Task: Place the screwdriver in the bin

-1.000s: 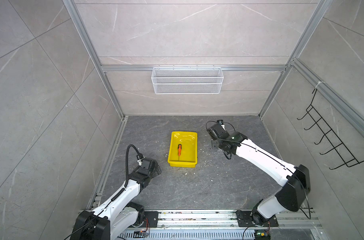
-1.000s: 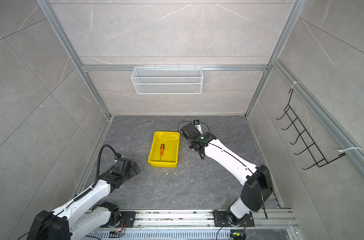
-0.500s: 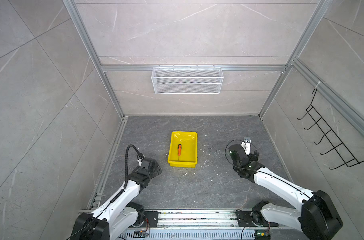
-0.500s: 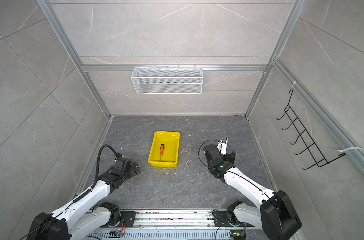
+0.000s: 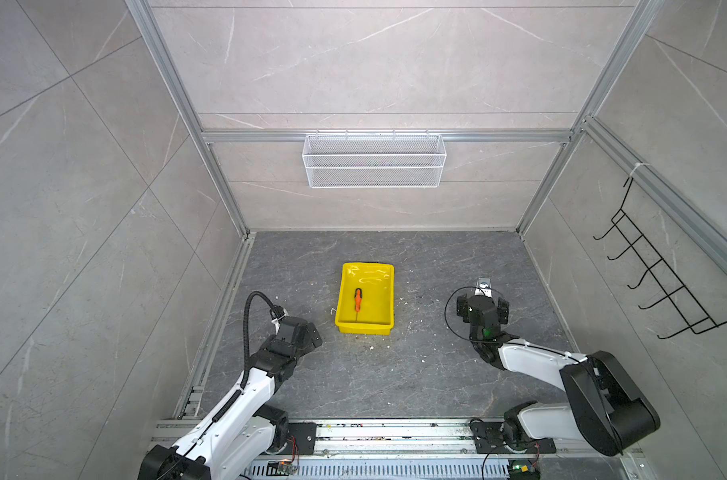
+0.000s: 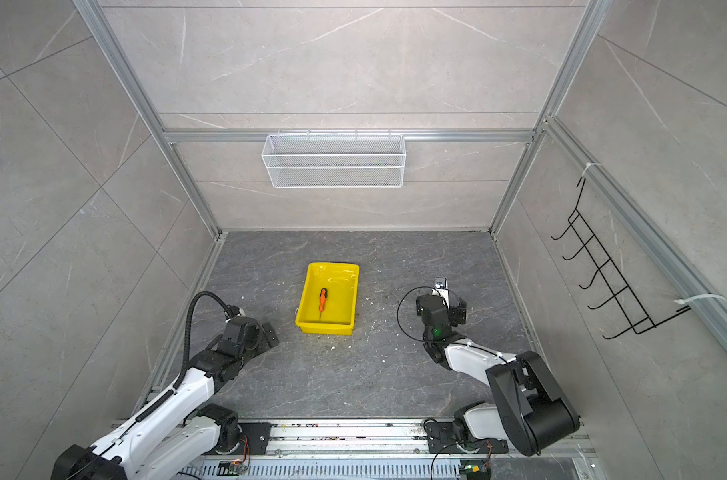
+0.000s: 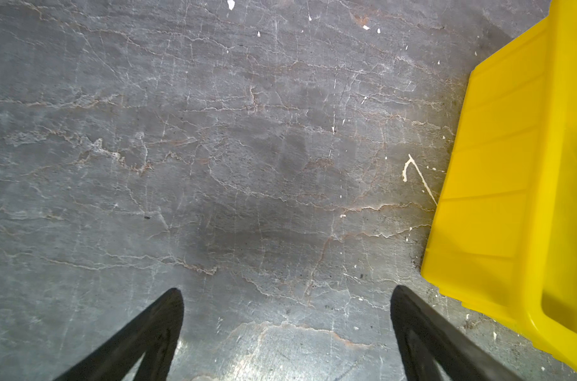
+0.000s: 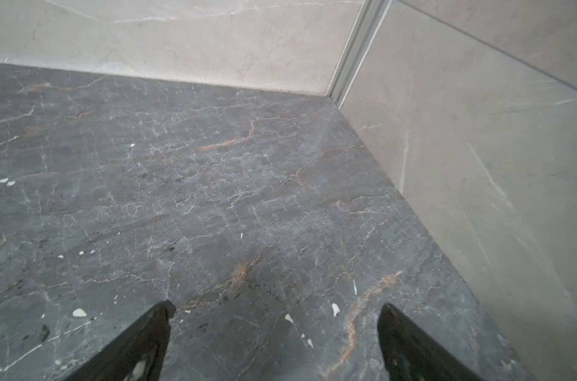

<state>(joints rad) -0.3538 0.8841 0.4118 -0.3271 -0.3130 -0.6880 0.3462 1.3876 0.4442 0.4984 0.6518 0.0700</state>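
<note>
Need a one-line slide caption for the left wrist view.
Left pincer open and empty over the grey stone floor, the yellow bin close beside one finger.

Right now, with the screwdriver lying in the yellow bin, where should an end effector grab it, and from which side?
Grip the orange handle of the screwdriver, coming straight down from above, jaws closing across its width. It lies flat on the floor of the bin, whose walls would likely block a sideways approach; the shaft looks too thin to pinch.
</note>
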